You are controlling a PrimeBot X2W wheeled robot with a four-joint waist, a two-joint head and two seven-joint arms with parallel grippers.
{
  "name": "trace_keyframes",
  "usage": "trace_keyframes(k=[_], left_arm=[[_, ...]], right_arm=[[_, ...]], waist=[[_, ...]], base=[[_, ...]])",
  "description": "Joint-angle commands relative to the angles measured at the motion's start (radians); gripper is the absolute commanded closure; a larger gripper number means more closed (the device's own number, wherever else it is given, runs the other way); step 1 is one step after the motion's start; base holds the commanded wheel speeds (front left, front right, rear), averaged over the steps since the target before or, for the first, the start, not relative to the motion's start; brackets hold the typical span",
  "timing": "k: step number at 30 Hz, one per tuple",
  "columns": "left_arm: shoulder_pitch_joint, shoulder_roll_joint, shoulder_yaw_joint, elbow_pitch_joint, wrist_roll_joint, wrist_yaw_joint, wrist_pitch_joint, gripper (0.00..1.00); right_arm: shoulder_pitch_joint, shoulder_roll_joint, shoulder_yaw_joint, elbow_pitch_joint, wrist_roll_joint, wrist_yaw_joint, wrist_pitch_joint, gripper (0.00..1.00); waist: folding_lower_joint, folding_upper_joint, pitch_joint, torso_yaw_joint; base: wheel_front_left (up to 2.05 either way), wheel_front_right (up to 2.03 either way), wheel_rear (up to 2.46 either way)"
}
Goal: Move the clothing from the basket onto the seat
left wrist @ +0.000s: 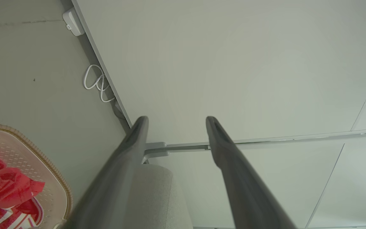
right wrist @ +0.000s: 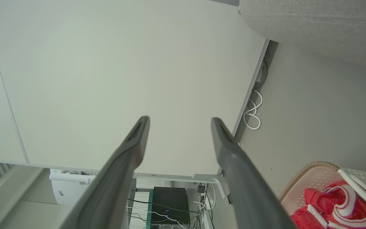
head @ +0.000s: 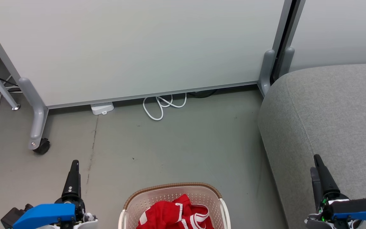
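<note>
The basket (head: pixel 173 187) stands on the floor at the bottom middle of the head view, cream with a brown rim. Red clothing (head: pixel 170 214) with white stripes lies bunched inside it. To its right is the grey seat (head: pixel 329 111), with nothing on the part I see. My left gripper (head: pixel 74 165) hangs left of the basket; in its wrist view the left gripper (left wrist: pixel 176 121) is open and empty, with the basket (left wrist: pixel 43 156) and clothing (left wrist: pixel 5 187) at lower left. My right gripper (head: pixel 315 163) hovers over the seat's front edge; the right gripper (right wrist: pixel 180 121) is open and empty.
A white partition panel (head: pixel 138 47) on grey castor feet (head: pixel 38 140) closes off the back. A coiled white cable (head: pixel 164 106) and a white plug box (head: pixel 102 108) lie at its base. Bare grey floor (head: pixel 176 146) stretches between the panel and the basket.
</note>
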Motion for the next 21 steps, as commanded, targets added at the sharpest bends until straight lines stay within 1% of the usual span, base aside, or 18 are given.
trace_keyframes(k=[1, 12, 13, 21], left_arm=[[-0.021, 0.008, -0.015, -0.025, 0.056, 0.006, -0.013, 0.00], [-0.015, 0.009, -0.060, -0.055, 0.320, 0.029, -0.059, 0.00], [-0.015, 0.009, -0.060, -0.055, 0.320, 0.029, -0.059, 0.00], [-0.014, 0.014, -0.094, -0.060, 0.504, 0.038, -0.090, 0.00]], right_arm=[[-0.010, -0.005, 0.000, -0.025, -0.058, 0.001, -0.014, 0.00], [-0.001, -0.007, 0.000, -0.056, -0.302, 0.002, -0.059, 0.00], [-0.001, -0.007, 0.000, -0.056, -0.302, 0.002, -0.059, 0.00], [0.010, -0.008, 0.012, -0.082, -0.487, 0.002, -0.090, 0.00]], waist=[[0.0000, 0.0000, 0.000, 0.001], [0.0000, 0.0000, 0.000, 0.003], [0.0000, 0.0000, 0.000, 0.003], [0.0000, 0.0000, 0.000, 0.005]], base=[[0.00, 0.00, 0.00], [0.00, 0.00, 0.00], [0.00, 0.00, 0.00], [0.00, 0.00, 0.00]])
